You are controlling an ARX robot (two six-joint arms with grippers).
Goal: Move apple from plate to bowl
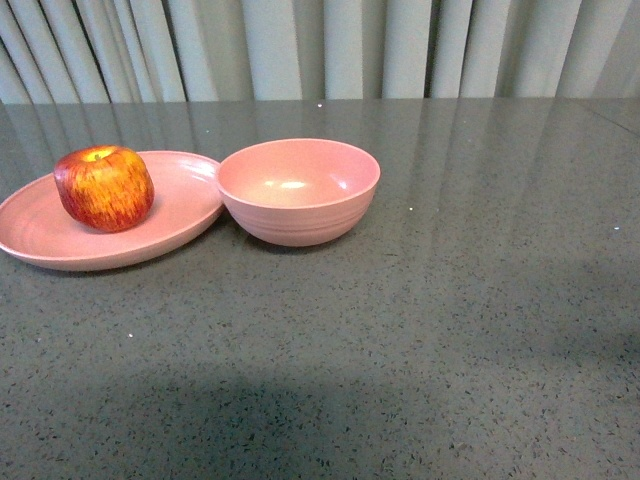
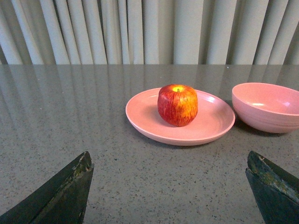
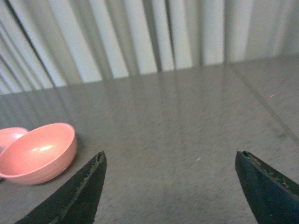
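A red apple (image 1: 104, 187) with yellow streaks rests on the shallow pink plate (image 1: 180, 215) at the table's left. Touching the plate's right rim stands the deep pink bowl (image 1: 298, 190), with nothing inside. Neither arm shows in the front view. In the left wrist view the apple (image 2: 177, 104) sits mid-plate (image 2: 140, 114), the bowl (image 2: 266, 107) beside it, and my left gripper (image 2: 169, 161) hangs open well short of the plate. My right gripper (image 3: 170, 156) is open over bare table, the bowl (image 3: 37, 153) off to one side and a sliver of the plate (image 3: 10, 136) behind it.
The objects stand on a dark grey speckled table (image 1: 420, 330). Pale pleated curtains (image 1: 320, 45) hang along its far edge. Open tabletop stretches to the right of the bowl and toward the front.
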